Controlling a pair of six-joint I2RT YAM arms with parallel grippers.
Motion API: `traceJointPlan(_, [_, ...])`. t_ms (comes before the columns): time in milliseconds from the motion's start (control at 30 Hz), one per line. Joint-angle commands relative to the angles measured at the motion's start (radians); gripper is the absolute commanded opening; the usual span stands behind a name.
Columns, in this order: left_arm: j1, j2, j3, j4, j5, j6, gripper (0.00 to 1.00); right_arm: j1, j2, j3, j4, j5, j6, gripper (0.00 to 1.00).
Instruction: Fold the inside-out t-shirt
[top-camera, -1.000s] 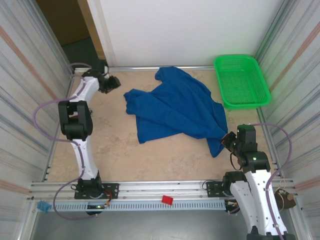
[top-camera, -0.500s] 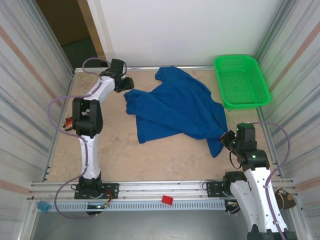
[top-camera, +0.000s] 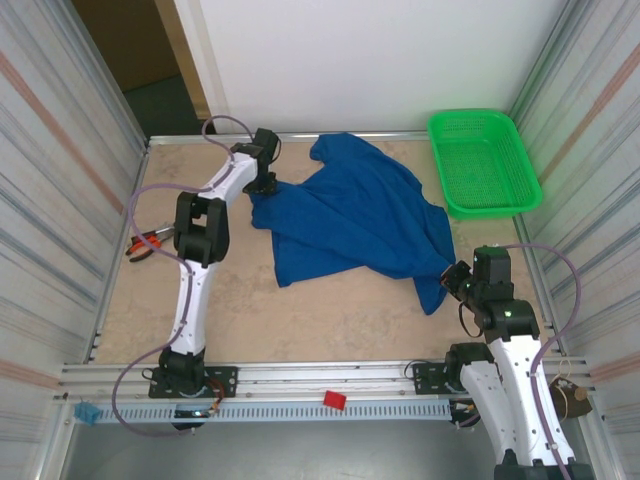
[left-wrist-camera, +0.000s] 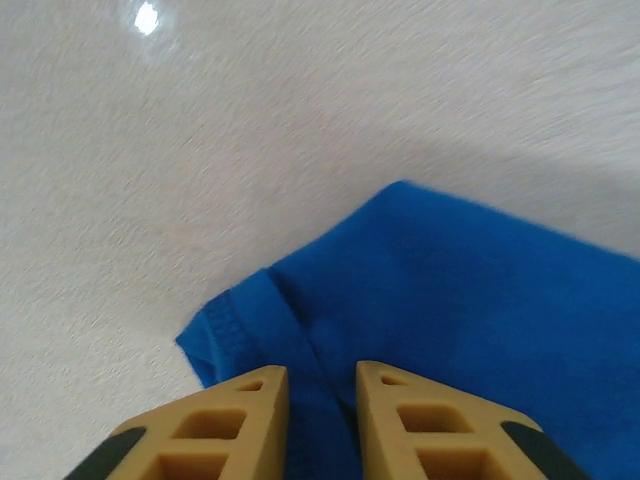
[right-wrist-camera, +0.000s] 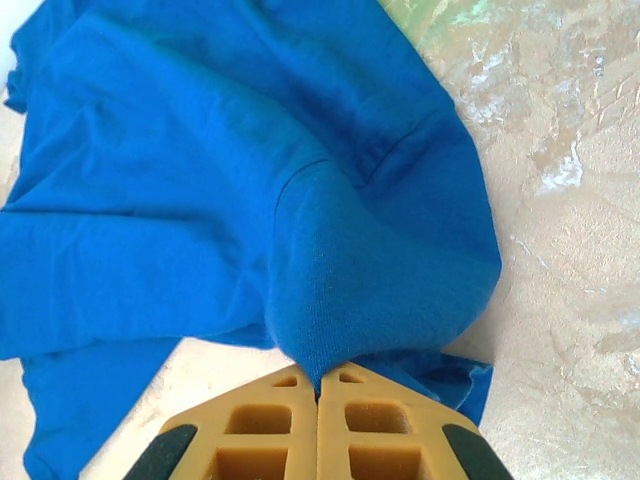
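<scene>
Right wrist view is showing the right gripper (right-wrist-camera: 318, 380) clamping the t-shirt (right-wrist-camera: 200, 180), while the left gripper (left-wrist-camera: 322, 375) is hovering, fingers apart, over its hem.

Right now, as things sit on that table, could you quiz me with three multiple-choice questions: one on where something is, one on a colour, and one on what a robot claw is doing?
1. Where does the green basket stand?
A. At the far right corner of the table
B. At the near left corner
C. Between the two arm bases

2. What colour is the t-shirt?
A. Red
B. White
C. Blue

3. What is the right gripper doing?
A. Hanging open over bare table
B. Pinching a fold of the t-shirt
C. Gripping the basket

Answers:
1 A: the top view shows it against the far right walls.
2 C: the cloth is blue in every view.
3 B: the right wrist view shows its fingers closed together on bunched cloth.
</scene>
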Motion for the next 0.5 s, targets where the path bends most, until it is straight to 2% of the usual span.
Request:
traceJointPlan(0, [0.026,-0.023,0.009,-0.074,-0.070,0.020,0.20,0.005,-0.019,0.012,0.004,0.016,-0.010,0.00])
traceJointPlan(133, [0.071,-0.082,-0.046,-0.049,-0.032,0.000,0.00,0.004,-0.029,0.016,-0.005,0.028,-0.012,0.00])
traceJointPlan(200, [0.095,-0.121,-0.073,-0.035,0.007,-0.024,0.00,0.003,-0.032,0.018,-0.009,0.029,-0.011,0.00])
traceJointPlan(300, [0.145,-0.238,-0.193,0.087,0.187,-0.099,0.00,0.001,-0.036,0.015,-0.011,0.035,-0.009,0.00])
traceJointPlan(400, [0.216,-0.411,-0.409,0.351,0.435,-0.251,0.00,-0.001,-0.041,0.016,-0.016,0.041,-0.008,0.00])
traceJointPlan(467, [0.259,-0.479,-0.503,0.483,0.537,-0.356,0.00,-0.003,-0.043,0.017,-0.019,0.043,-0.008,0.00])
